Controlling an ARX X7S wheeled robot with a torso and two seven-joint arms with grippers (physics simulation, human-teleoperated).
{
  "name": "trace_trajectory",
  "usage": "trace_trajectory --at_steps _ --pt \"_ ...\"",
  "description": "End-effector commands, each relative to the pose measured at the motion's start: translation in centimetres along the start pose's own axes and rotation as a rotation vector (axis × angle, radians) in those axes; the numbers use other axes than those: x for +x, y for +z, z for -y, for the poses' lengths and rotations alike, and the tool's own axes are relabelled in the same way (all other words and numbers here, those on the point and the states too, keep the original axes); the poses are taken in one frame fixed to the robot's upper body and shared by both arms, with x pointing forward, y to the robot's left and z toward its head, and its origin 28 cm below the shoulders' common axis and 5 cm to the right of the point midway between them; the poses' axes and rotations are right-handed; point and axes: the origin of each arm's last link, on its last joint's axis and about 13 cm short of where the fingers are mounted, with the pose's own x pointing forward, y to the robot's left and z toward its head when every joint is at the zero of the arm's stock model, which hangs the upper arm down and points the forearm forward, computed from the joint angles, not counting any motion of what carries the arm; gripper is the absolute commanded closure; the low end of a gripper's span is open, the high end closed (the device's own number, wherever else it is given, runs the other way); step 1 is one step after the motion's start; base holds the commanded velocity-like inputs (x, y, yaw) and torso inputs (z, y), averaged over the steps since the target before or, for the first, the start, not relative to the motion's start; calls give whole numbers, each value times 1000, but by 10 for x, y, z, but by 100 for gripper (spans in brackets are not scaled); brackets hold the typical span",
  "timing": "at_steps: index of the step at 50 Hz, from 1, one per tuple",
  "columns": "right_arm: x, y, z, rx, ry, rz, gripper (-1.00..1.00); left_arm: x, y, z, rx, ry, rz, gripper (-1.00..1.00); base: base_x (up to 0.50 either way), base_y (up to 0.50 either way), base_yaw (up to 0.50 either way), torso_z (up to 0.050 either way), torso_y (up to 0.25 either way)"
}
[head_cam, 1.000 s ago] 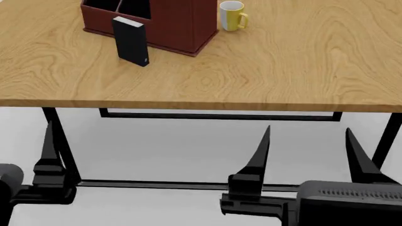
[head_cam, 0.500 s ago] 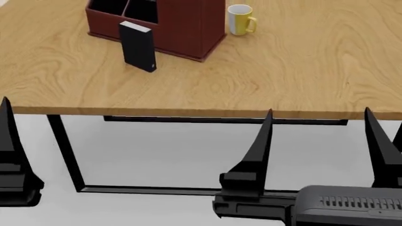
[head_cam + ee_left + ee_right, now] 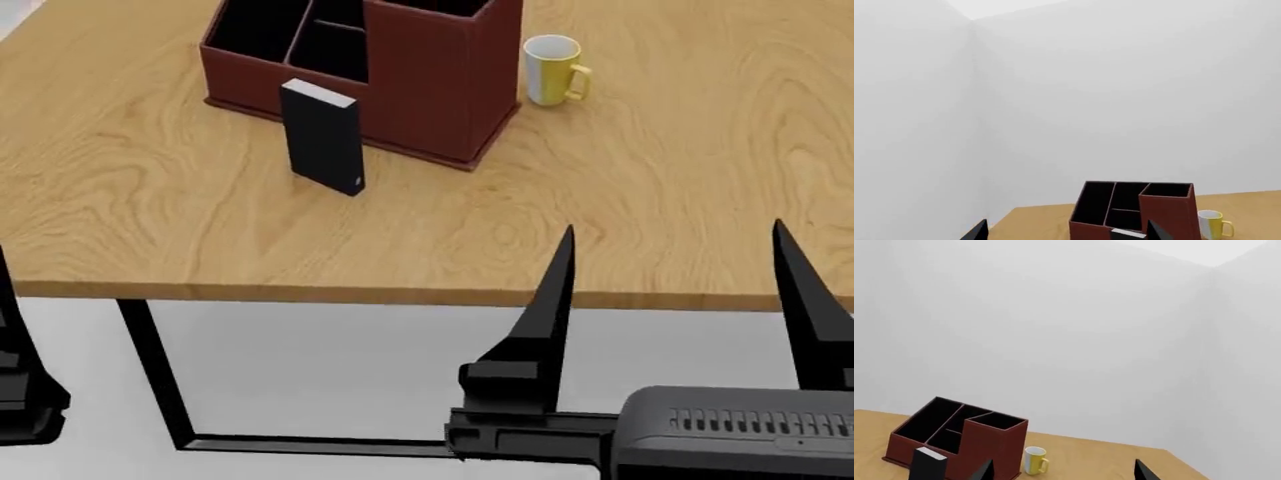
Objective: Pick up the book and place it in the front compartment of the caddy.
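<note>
The black book (image 3: 323, 135) stands upright on the wooden table, just in front of the reddish-brown caddy (image 3: 441, 90) and close to its low front wall. From the wrist views the book (image 3: 927, 463) (image 3: 1127, 233) and the caddy (image 3: 991, 447) (image 3: 1167, 215) lie far ahead. My right gripper (image 3: 674, 300) is open and empty at the table's near edge, well short of the book. In the left wrist view my left gripper (image 3: 1066, 236) is open and empty, its tips wide apart. The head view shows only one left finger (image 3: 11, 330) at the left border.
A white-and-yellow mug (image 3: 551, 70) stands just right of the caddy's tall end; it also shows as the mug (image 3: 1034, 460) (image 3: 1212, 223) in both wrist views. The table's front edge (image 3: 334, 292) and black frame leg (image 3: 154, 370) lie between the grippers and the book.
The table, book and caddy have slid down and right in the head view. Both grippers have risen, and the right fingertips now overlap the table's near edge.
</note>
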Motion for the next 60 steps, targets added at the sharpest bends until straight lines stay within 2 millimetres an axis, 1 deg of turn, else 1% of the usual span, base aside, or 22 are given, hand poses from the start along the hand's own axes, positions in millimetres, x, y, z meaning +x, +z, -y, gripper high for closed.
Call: trace_trajectory --at_steps 1,23,60 --pt "1 4 0 21 10 31 -100 3 2 1 -27 -26 12 -100 402 184 0 0 0" --pt "-2 6 2 22 16 39 -100 4 3 2 -30 -29 19 -100 404 153 0 0 2" --pt "-1 6 -1 15 23 44 -100 3 5 2 -34 -28 30 -100 406 136 0 0 1"
